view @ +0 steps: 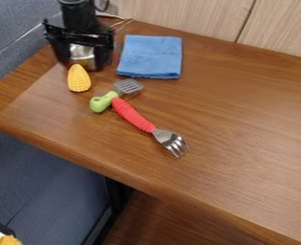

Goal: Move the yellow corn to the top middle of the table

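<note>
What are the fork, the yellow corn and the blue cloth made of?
The fork has a shiny head, likely steel, and a ridged red handle, plastic or rubber. The corn looks like molded plastic, going by its neat, regular bumps. The cloth seems to be soft, matte fabric, creased and folded.

High view — slanting down across the tabletop (243,119), fairly near.

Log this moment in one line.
gripper: open, upper left | corn: on table, near gripper | cloth: folded | fork: against spatula | move: pending
</note>
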`<control>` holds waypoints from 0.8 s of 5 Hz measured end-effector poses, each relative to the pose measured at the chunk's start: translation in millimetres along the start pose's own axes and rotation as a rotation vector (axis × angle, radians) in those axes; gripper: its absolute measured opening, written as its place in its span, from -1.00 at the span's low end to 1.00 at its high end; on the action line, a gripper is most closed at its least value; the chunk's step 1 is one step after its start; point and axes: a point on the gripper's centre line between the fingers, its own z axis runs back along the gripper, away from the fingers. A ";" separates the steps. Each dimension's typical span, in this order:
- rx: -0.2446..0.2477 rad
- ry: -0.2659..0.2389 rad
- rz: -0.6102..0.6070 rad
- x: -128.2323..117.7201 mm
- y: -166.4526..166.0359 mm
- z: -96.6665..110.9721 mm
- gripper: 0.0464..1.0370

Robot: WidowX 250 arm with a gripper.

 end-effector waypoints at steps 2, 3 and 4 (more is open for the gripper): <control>0.017 0.073 0.039 -6.8 2.4 -26.4 0.93; 0.036 0.129 0.039 -10.3 3.5 -42.2 0.81; 0.043 0.102 0.037 -10.0 4.9 -43.4 0.31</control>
